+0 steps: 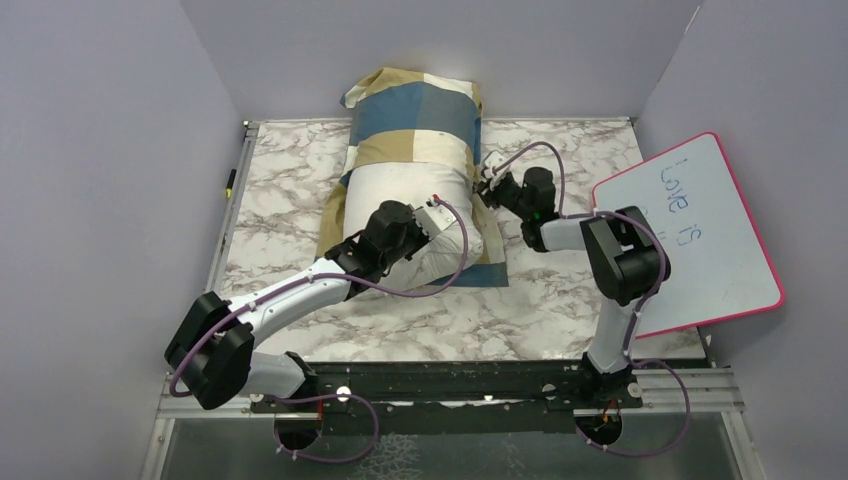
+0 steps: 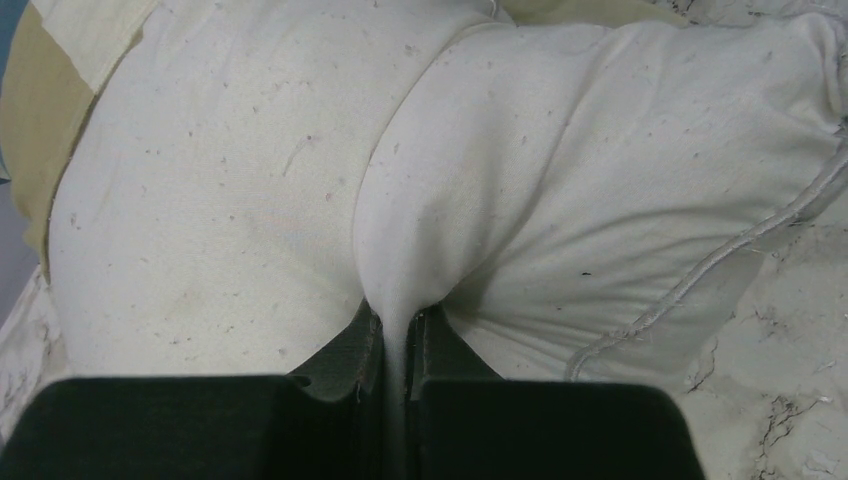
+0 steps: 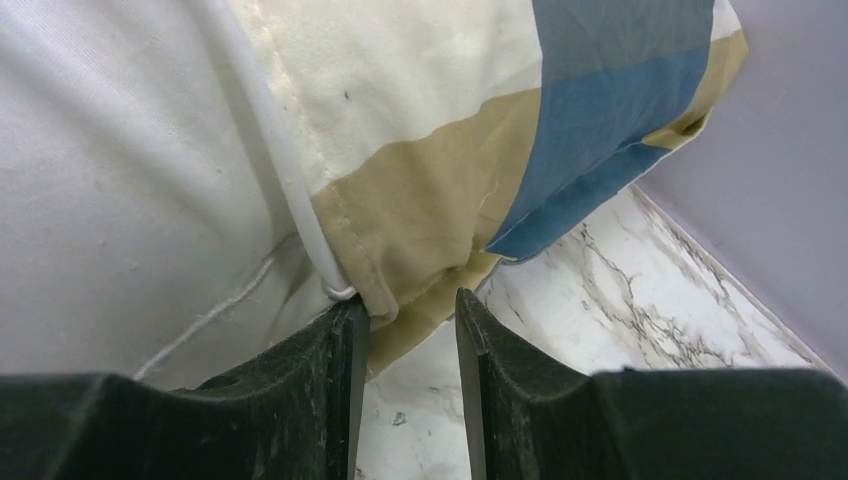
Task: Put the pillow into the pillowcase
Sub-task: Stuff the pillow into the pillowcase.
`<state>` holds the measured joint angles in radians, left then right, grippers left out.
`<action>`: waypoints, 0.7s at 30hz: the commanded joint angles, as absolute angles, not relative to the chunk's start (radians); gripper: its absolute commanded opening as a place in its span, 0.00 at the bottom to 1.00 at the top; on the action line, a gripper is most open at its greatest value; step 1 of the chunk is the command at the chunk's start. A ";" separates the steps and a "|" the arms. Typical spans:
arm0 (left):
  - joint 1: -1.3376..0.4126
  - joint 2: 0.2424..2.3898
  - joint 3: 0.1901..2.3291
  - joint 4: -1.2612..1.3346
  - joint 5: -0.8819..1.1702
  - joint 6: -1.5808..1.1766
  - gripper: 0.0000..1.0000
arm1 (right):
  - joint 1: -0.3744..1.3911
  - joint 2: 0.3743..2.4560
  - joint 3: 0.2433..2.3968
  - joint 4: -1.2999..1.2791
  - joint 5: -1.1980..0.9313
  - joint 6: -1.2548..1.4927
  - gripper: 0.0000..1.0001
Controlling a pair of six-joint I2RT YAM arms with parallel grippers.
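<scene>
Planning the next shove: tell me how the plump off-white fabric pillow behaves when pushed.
Probably soft and floppy: the plump off-white pillow bunches into a fold where the left gripper pinches it. Likely to squash rather than slide, since the blue, tan and cream fabric pillowcase wraps its far half.

The desk is bare at the front (lots of room). The whiteboard blocks the right side; the pillow fills the middle.

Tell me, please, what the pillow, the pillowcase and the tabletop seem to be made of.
Pillow: matte off-white woven cloth, speckled, creasing over plump filling. Pillowcase: thin woven cloth, colour blocks joined by stitched seams. Tabletop: smooth grey-veined marble look, possibly printed laminate.
</scene>
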<state>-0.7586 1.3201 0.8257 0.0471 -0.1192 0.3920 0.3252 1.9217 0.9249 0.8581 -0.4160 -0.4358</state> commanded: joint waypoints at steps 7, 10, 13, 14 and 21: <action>-0.747 1.319 0.831 0.021 -0.137 0.353 0.00 | 0.401 1.986 1.008 1.007 -0.376 -0.438 0.40; -0.748 1.341 0.875 -0.043 -0.278 0.302 0.00 | 0.431 1.900 1.028 0.901 -0.403 -0.493 0.01; -0.745 1.360 0.953 -0.155 -0.517 0.192 0.00 | 0.466 1.719 0.995 0.686 -0.508 -0.537 0.00; -0.745 1.361 0.967 -0.183 -0.550 0.169 0.00 | 0.476 1.651 0.959 0.639 -0.552 -0.531 0.00; -0.737 1.401 0.950 -0.181 -0.584 0.092 0.00 | 0.520 1.403 0.815 0.582 -0.680 -0.488 0.00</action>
